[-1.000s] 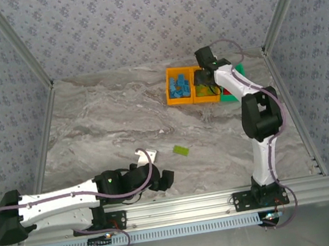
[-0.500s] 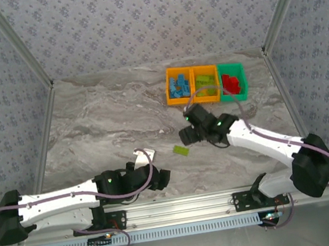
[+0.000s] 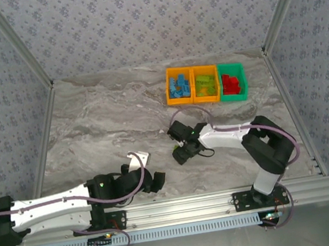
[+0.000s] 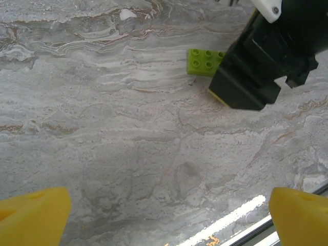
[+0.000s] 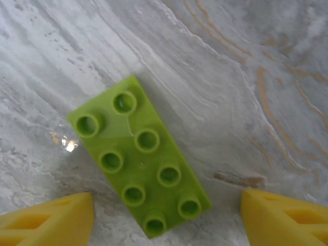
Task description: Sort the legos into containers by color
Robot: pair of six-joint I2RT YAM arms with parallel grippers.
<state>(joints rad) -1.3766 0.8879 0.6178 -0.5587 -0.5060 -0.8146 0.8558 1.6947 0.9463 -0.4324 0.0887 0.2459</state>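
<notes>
A lime green lego (image 5: 138, 154) lies flat on the marble table, studs up, between the fingertips of my right gripper (image 5: 164, 220), which stands open just above it without touching it. The left wrist view shows the same lego (image 4: 205, 61) half under the right gripper's black body (image 4: 261, 56). From above, the right gripper (image 3: 183, 151) covers the lego. My left gripper (image 3: 154, 180) is wide open over bare table, its yellow fingertips (image 4: 31, 218) holding nothing. At the back stand three containers: an orange bin (image 3: 177, 86) with blue legos, an orange bin (image 3: 204, 83) with green ones, and a green bin (image 3: 233, 82) with red ones.
The aluminium rail (image 3: 183, 205) runs along the near edge, and the table's front edge (image 4: 246, 220) lies close under the left gripper. Patterned walls enclose the table on three sides. The left arm (image 3: 59, 207) lies low along the front left.
My right arm swung from the bins at the back down to the green lego mid-table and lowered over it. The left arm shifted slightly left.
</notes>
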